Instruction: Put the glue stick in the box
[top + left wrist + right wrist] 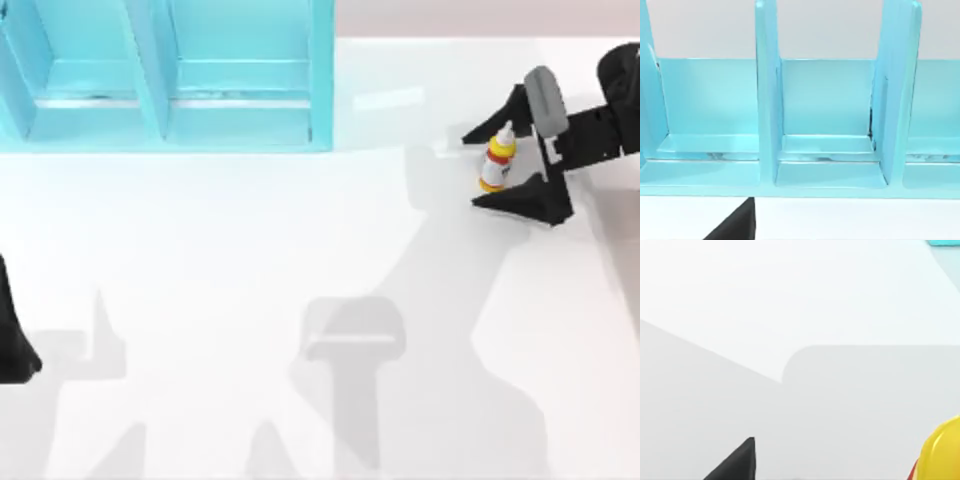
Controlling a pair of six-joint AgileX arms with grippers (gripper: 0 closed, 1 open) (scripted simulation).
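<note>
Standing upright near the right end of the white tabletop (250, 300), the glue stick (497, 160) showed a yellow body, white pointed cap and red-and-white label. It sat between the two black fingers of the right gripper (505, 160), which were spread apart on either side of it, apparently not yet touching. The blue box (170, 75) with its upright dividers lay well apart, at the far left. The left gripper (15, 340) sat at the left edge; whether its fingers were apart could not be told.
</note>
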